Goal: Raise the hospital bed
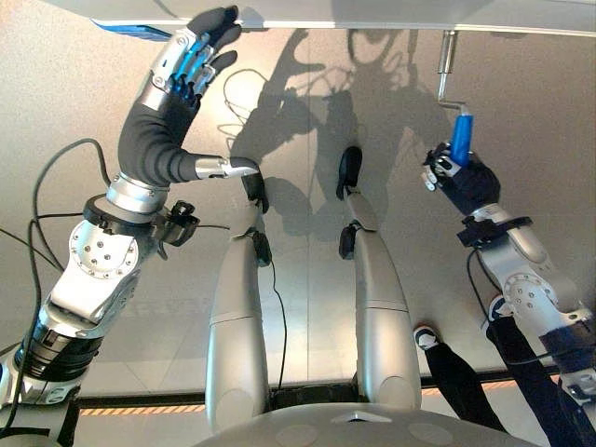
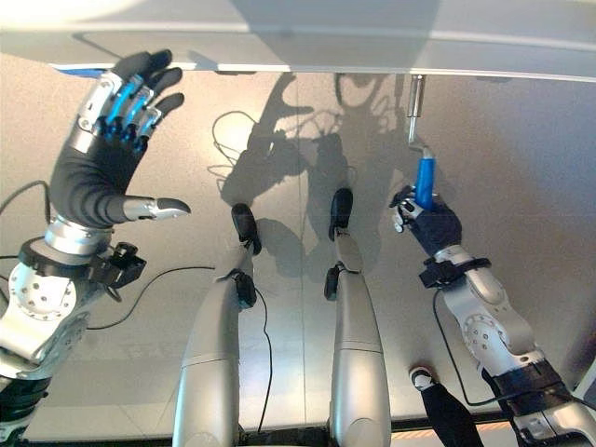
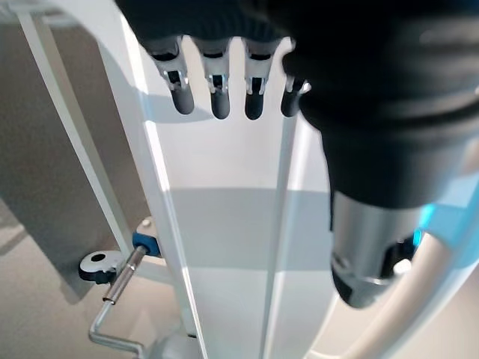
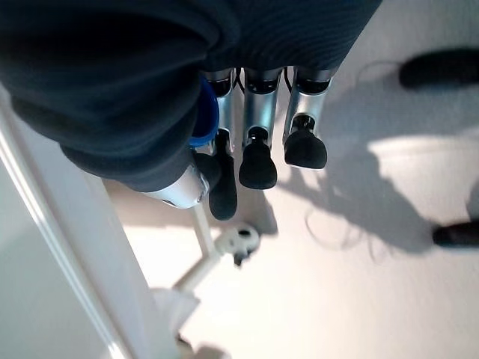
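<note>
Cranking step: my right hand [image 2: 424, 219] grips the crank [image 2: 425, 182] at 2 o'clock under the bed [image 2: 372, 42]; my left hand [image 2: 112, 140], open at 10 o'clock, idles; next, rotate the crank.

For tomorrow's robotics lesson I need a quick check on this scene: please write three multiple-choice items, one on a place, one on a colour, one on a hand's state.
1. Where is the robot's left hand?
A. Raised near the white bed frame's edge
B. On the crank
C. Flat on the floor

2. What colour is the grip of the silver metal crank handle?
A. Red
B. Blue
C. Yellow

3. What is the right hand doing?
A. Hanging open
B. Shut on nothing
C. Fingers curled round the crank grip

Answers: 1 A, its fingers reach up beside the frame, far from the crank. 2 B, the grip shows blue above the hand. 3 C, the fingers wrap the blue grip in the right wrist view.
</note>
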